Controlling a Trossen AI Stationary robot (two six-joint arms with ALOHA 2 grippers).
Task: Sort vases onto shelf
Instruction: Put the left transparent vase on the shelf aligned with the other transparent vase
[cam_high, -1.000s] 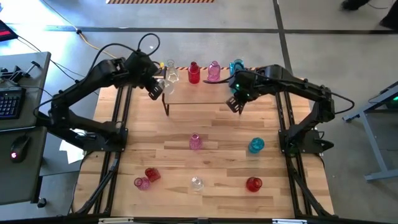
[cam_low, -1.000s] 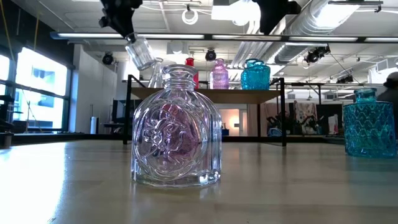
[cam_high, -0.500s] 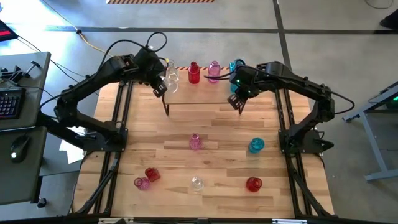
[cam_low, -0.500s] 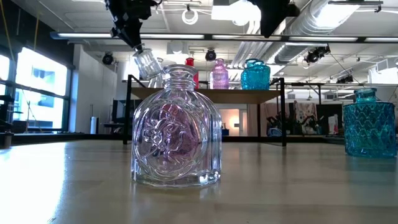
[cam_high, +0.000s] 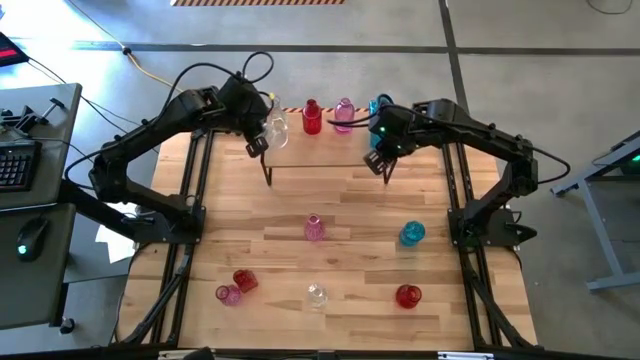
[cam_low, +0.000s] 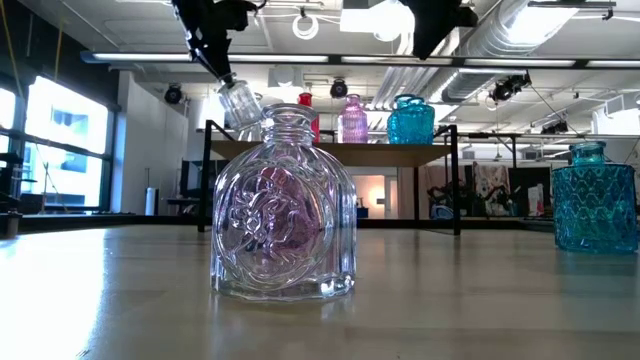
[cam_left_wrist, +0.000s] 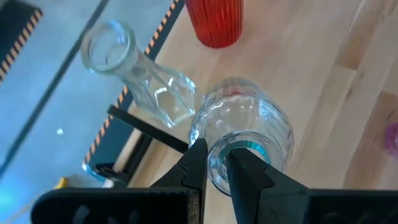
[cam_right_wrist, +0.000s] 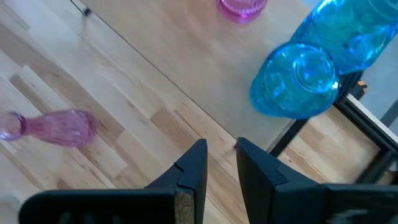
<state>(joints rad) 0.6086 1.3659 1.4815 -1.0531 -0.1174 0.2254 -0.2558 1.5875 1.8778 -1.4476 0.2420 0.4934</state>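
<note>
Left claw (cam_left_wrist: 214, 163): I see it pinched shut on the rim of a clear vase (cam_left_wrist: 245, 134), held over the shelf's left end.
Clear vase, axis: tilted in the low view, mouth up toward the claw, base down toward the shelf (cam_high: 330, 150).
Shelf stock: another clear vase (cam_high: 277, 125), a red vase (cam_high: 311, 117), a pink vase (cam_high: 344, 115) and a blue vase (cam_high: 378, 106) in a row along the far edge.
Right claw (cam_right_wrist: 221, 163): I read it as narrowly parted, holding nothing, hanging by the shelf's right end.
Desk (cam_high: 350, 200): pink vase standing upright; upright blue vase (cam_high: 412, 234) to its right.
</note>
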